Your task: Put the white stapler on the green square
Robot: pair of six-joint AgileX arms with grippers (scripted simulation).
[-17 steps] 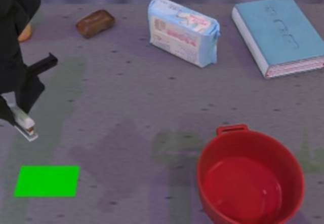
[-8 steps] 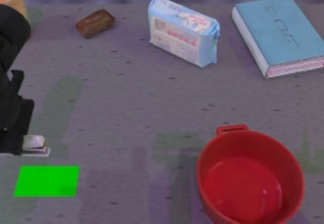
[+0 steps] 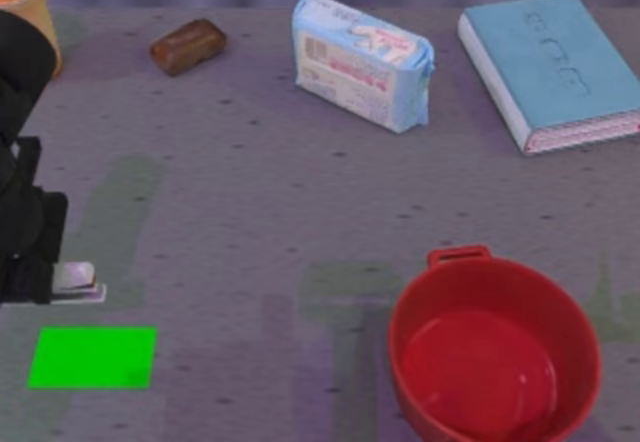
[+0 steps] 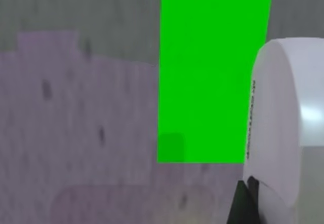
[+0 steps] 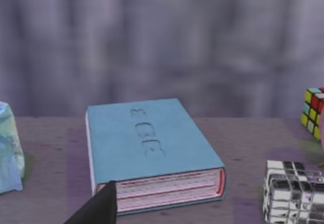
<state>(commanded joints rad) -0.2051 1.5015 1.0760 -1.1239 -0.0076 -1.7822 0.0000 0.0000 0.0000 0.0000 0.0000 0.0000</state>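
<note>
A mottled purple-grey table (image 3: 250, 192) fills the scene, its surface flecked with small dark specks and crossed by soft greenish-grey shadows. Beyond the table's far edge stands a blurred backdrop (image 5: 162, 41) of grey-violet vertical streaks — like a hanging curtain. The light is even and dim — no window or lamp shows around the table.

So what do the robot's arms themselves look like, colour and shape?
The left arm is plain matt black in the top view: a rounded, bulky upper section narrowing to blocky, square-edged parts at its end effector. No cables, stripes or markings show. Of the right arm, only a dark, tapering black finger appears, in its own wrist view.
</note>
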